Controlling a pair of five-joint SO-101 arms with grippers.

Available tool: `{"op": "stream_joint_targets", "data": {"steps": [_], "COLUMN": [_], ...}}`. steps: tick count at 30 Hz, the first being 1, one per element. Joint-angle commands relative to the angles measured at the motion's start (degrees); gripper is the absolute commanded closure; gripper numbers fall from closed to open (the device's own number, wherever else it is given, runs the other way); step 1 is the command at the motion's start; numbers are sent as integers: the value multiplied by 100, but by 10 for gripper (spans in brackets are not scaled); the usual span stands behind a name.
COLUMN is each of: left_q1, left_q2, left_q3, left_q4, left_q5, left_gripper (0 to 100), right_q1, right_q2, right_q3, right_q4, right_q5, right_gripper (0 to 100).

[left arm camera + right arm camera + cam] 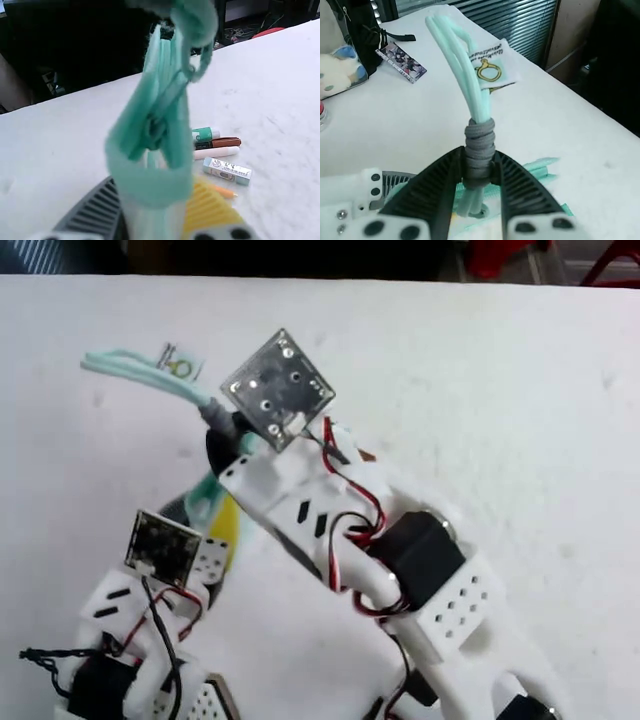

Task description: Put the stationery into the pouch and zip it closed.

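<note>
Mint-green fabric pouch (135, 150) hangs bunched and lifted off the white table (280, 90), held between the two arms. The left hand (150, 200) is pressed onto the pouch's lower folds, with the soft fabric caught between its grey ribbed finger (95, 210) and its yellow ribbed finger (210, 210). Mint-green cord runs down the middle of the raised fabric; I cannot tell whether the zipper is done up.

The right hand (479, 155) has its black jaws pinched on the mint-green cord loop (476, 100), right at the grey wrapped binding (479, 137) that gathers the strands. The loop stands up past the jaws, and a white paper tag with a yellow ring drawn on it (492, 67) hangs from it. From above, the loop and tag reach towards the far left of the table.

The stationery lies on the table beyond the pouch, apart from it, in a tight group: a green-capped tube (205, 134), a brown pen (217, 143) and a white stick (216, 152) lie side by side. A small pale boxed item (227, 170) lies just beside them, and an orange pencil (225, 191) pokes out next to the yellow finger.

A black bag (357, 30) and a flat printed card (400, 60) lie on the far part of the table.
</note>
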Motion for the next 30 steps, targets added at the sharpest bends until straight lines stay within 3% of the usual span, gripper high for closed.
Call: {"op": "stream_joint_targets", "data": {"steps": [1,3,12,21,27,30], "left_q1": [-40,-40,-40,-40,-4,-4], "left_q2": [13,13,13,13,13,13], "left_q3": [-264,-369,-440,220,492,519], "left_q4": [264,360,686,18,-501,-659], "left_q5": [563,879,756,791,765,765], "left_gripper": [793,765,763,772,882,881], "right_q1": [40,31,-22,-22,-31,-31], "right_q2": [-180,-180,-127,-119,13,163], "right_q3": [26,18,35,53,255,422], "right_q4": [-154,-259,-1297,-1314,-1182,-1174], "right_q5": [9,9,9,9,0,-264], "right_gripper": [981,981,981,982,982,982]}}
